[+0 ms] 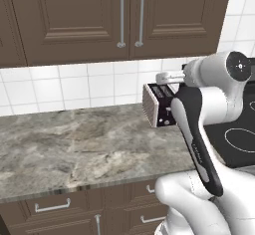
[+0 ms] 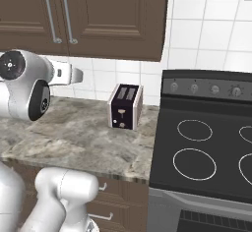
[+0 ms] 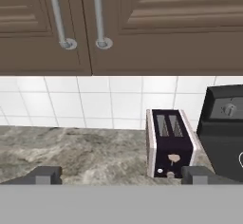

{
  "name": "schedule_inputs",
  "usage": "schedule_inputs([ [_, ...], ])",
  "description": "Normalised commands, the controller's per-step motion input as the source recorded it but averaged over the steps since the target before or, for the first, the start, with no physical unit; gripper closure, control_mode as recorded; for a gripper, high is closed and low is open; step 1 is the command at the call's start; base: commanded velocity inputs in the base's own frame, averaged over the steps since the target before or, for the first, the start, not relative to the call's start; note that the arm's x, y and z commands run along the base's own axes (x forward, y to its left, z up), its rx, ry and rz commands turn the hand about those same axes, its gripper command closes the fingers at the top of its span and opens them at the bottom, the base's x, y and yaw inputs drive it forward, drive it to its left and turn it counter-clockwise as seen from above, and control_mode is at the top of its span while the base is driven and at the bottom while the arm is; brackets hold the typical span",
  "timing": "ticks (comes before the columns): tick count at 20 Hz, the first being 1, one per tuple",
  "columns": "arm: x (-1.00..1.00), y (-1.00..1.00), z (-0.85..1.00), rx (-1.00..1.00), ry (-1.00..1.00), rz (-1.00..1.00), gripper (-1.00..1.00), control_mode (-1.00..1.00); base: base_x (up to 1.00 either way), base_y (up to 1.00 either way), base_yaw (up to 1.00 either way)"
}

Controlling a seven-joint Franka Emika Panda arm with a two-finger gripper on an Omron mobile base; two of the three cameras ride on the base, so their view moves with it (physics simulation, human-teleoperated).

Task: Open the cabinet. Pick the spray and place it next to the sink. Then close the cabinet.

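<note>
Two spread jaws, one toaster (image 3: 169,142) — cabinet (image 3: 142,23) doors shut, two handles (image 3: 98,14).

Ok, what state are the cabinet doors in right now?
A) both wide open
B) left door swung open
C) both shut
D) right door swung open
C: both cabinet doors sit flush, their handles side by side at the centre seam, and the fingers are spread open short of them.

White arm (image 1: 219,104), dark joints
</note>
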Motion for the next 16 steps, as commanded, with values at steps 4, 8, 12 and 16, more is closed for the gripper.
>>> schedule_inputs([
  [4,-0.21,0.06,0.76,-0.09,0.0,0.0,-1.0,-1.0,0.0,0.0,0.0],
  [8,-0.12,0.08,0.34,-0.15,0.0,0.0,-1.0,-1.0,0.0,0.0,0.0],
  [12,0.04,0.0,0.06,-0.21,0.0,0.0,-1.0,-1.0,0.0,0.0,0.0],
  [16,0.14,0.0,-0.03,-0.02,0.0,0.04,-1.0,-1.0,0.0,0.0,0.0],
])
